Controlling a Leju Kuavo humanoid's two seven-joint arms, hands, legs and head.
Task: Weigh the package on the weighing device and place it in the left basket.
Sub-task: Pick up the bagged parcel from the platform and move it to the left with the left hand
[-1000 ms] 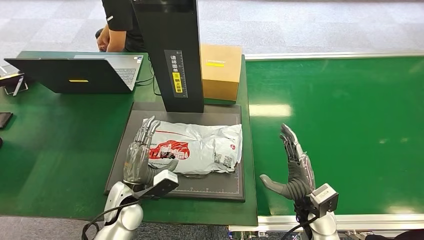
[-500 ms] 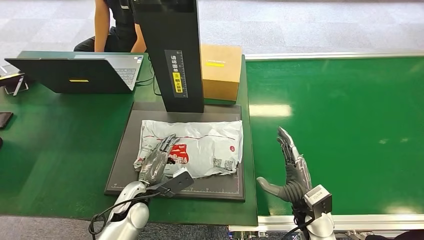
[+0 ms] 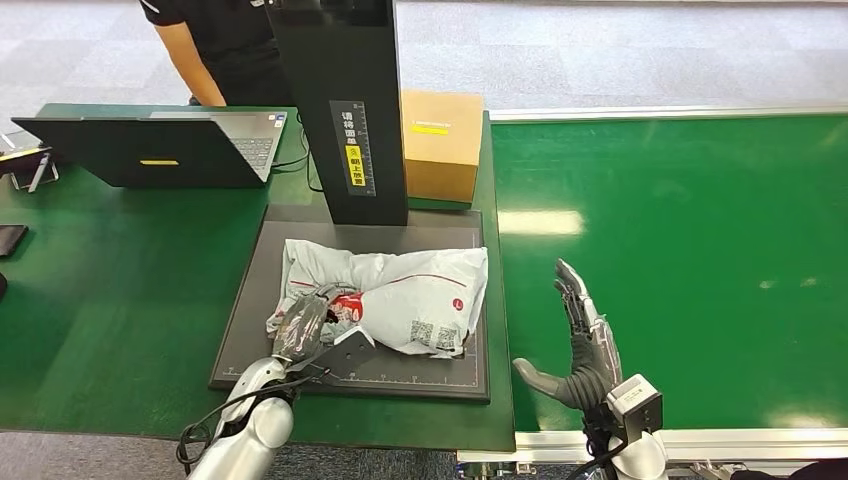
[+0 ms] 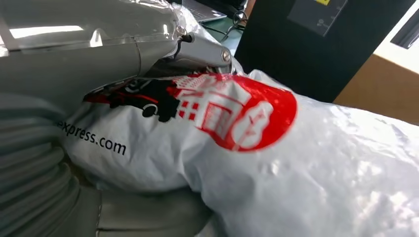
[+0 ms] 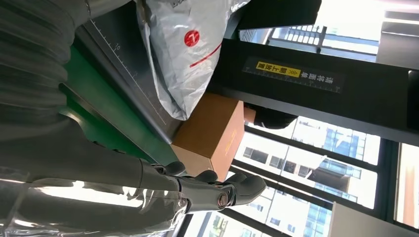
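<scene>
Crinkled glossy package (image 3: pixel 400 300) in left hand (image 3: pixel 305 328)

**Package on the scale plate, left hand on its near left end**

The package (image 3: pixel 400 300) lies across the weighing plate (image 3: pixel 440 378), in front of the upright column (image 3: pixel 345 110) at the plate's back edge. The left hand (image 3: pixel 305 328) grips the package's near left end. A box (image 3: pixel 440 145) stands right of the column. The laptop (image 3: pixel 150 150) sits toward the desk's (image 3: pixel 110 300) back left corner, a person (image 3: pixel 215 45) behind it. The right hand (image 3: pixel 580 345) hangs over the conveyor (image 3: pixel 700 260), right of the plate.
</scene>
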